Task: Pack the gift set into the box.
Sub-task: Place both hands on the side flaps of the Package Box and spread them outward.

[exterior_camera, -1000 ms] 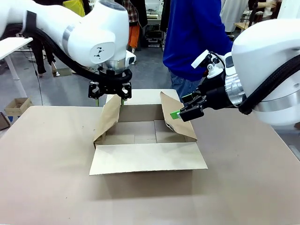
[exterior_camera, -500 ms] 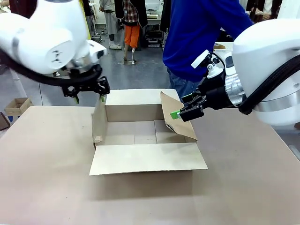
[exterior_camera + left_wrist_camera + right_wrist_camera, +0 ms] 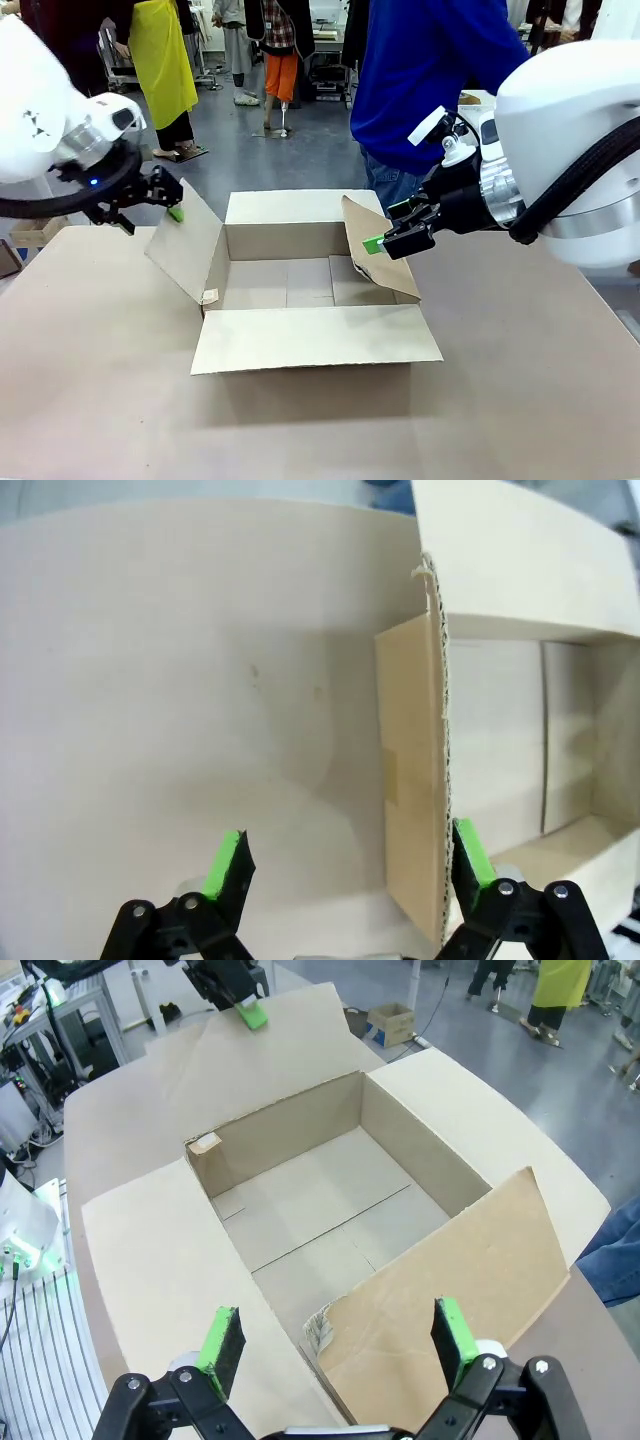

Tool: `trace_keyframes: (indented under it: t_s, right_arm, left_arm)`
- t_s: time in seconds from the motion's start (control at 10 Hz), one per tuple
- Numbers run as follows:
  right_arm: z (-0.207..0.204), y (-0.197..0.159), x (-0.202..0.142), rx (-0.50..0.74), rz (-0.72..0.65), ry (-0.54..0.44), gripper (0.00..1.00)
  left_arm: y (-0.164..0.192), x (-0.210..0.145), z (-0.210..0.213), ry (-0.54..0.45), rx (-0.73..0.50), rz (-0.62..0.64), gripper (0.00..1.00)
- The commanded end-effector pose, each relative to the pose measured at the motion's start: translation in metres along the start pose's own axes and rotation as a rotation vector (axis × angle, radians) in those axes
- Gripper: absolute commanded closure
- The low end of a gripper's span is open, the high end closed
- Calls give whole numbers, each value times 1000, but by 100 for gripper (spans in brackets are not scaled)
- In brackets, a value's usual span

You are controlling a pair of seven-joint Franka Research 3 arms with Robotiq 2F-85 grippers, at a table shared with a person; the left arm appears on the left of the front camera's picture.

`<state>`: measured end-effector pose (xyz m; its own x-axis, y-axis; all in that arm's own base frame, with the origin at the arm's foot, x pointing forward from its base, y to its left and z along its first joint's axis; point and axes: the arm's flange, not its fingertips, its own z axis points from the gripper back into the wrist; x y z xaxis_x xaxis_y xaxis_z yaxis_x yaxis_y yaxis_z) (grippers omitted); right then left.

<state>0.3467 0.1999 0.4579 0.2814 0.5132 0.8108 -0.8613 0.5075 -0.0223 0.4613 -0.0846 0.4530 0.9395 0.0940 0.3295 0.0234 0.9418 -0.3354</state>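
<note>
The box (image 3: 310, 338) stands open in the middle of the table, a brown carton with an empty floor (image 3: 300, 1215). Its front and back flaps lie flat outward. My left gripper (image 3: 150, 207) is open at the left flap (image 3: 185, 245), which leans outward; in the left wrist view that flap's edge (image 3: 415, 780) runs up between the fingers, close to the right pad (image 3: 472, 852). My right gripper (image 3: 385, 240) is open at the right flap (image 3: 380, 255), which stands tilted inward; that flap (image 3: 450, 1290) lies just under its fingers. The gift set is out of view.
A person in a blue top (image 3: 430, 80) stands right behind the far side of the table (image 3: 100, 380). A small cardboard box (image 3: 35, 225) sits on the floor at the left. Bare tabletop surrounds the carton.
My left gripper has travelled left from behind the box's back-left corner, and the left flap has swung from leaning inward to leaning outward. The right arm has not moved.
</note>
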Motion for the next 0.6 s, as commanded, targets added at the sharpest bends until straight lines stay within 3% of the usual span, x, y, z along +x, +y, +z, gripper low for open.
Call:
trace_keyframes:
  t_s: [0.0,0.3,0.4,0.5]
  right_arm:
    - [3,0,4,-22,-4,9,0]
    - [3,0,4,-22,-4,9,0]
    - [3,0,4,-22,-4,9,0]
    - [3,0,4,-22,-4,9,0]
  left_arm:
    - [44,-3,-16,80,-207,-85,0]
    - [110,-1,-54,187,-499,-161,0]
    - [117,-5,-60,216,-595,-227,0]
    - [82,-13,-37,94,-404,-134,0]
